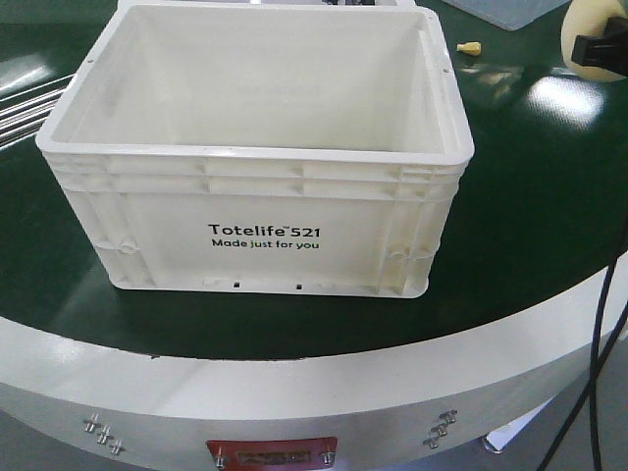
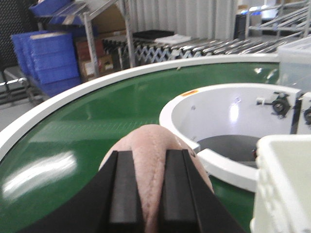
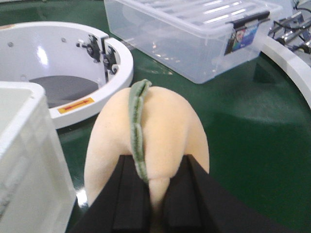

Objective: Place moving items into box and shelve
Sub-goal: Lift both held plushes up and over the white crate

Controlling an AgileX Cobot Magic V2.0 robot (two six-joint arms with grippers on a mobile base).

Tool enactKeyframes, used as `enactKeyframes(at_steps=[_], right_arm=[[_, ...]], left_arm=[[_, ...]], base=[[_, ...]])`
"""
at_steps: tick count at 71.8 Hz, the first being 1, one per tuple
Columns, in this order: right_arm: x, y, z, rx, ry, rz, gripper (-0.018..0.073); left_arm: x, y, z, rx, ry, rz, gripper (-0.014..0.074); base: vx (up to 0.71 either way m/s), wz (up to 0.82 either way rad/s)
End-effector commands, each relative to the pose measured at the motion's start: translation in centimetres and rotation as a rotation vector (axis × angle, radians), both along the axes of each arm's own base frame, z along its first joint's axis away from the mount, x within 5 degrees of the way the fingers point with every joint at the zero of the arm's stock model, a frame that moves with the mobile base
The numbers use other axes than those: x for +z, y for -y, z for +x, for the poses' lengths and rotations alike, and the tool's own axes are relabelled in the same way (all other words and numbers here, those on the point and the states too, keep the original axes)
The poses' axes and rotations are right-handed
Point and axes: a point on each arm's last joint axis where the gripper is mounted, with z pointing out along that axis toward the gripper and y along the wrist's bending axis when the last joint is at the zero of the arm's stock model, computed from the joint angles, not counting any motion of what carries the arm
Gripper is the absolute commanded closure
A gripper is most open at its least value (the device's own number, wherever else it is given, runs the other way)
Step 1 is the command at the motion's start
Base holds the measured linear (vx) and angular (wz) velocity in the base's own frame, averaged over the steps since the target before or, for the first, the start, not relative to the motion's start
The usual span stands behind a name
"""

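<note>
The box (image 1: 265, 226), a cream-white crate printed "Totelife 521", stands empty on the green belt; its corner shows in the left wrist view (image 2: 284, 184) and the right wrist view (image 3: 24, 145). My left gripper (image 2: 149, 153) is shut on a soft pink plush item (image 2: 151, 137), held above the belt just left of the box. On the box's right side, my right gripper (image 3: 158, 160) is shut on a cream-yellow plush item (image 3: 165, 121) with a green seam. The front view shows that item (image 1: 581, 25) at the top right. A small yellow piece (image 1: 471, 46) lies on the belt behind the box.
A clear lidded plastic bin (image 3: 194, 34) sits on the belt beyond the right gripper. The white inner ring (image 2: 218, 111) of the round conveyor lies behind the box. The belt's white outer rim (image 1: 294, 373) runs in front. Blue bins (image 2: 48, 58) and shelving stand at the far left.
</note>
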Motion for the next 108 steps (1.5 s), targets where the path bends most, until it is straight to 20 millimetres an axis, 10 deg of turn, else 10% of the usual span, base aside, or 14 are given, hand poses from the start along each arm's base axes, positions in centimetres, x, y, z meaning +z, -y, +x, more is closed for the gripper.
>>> enactKeyframes(at_steps=[1,35,80,108], right_arm=[[3.1,-1.0,-0.8,0.029,0.174,-0.011,0.0574],[4.3,-10.5,-2.9,0.358,0.285,0.038,0.0574],[2.1,-14.3,-1.5,0.442,0.289,0.054,0.0553],[2.1,-14.3,-1.5,0.443,0.293,0.047,0.0057]], left_arm=[[3.2,1.0,-1.0,-0.028,0.175,-0.004,0.0624],[4.1,7.0,-2.2,-0.25,0.201,-0.024,0.0624],[1.6,9.4,0.4,-0.313,0.181,-0.028,0.0624],[0.6,9.6,1.0,-0.317,0.137,-0.017,0.0325]], base=[[0.0,0.0],[0.0,0.0],[0.0,0.0],[0.0,0.0]])
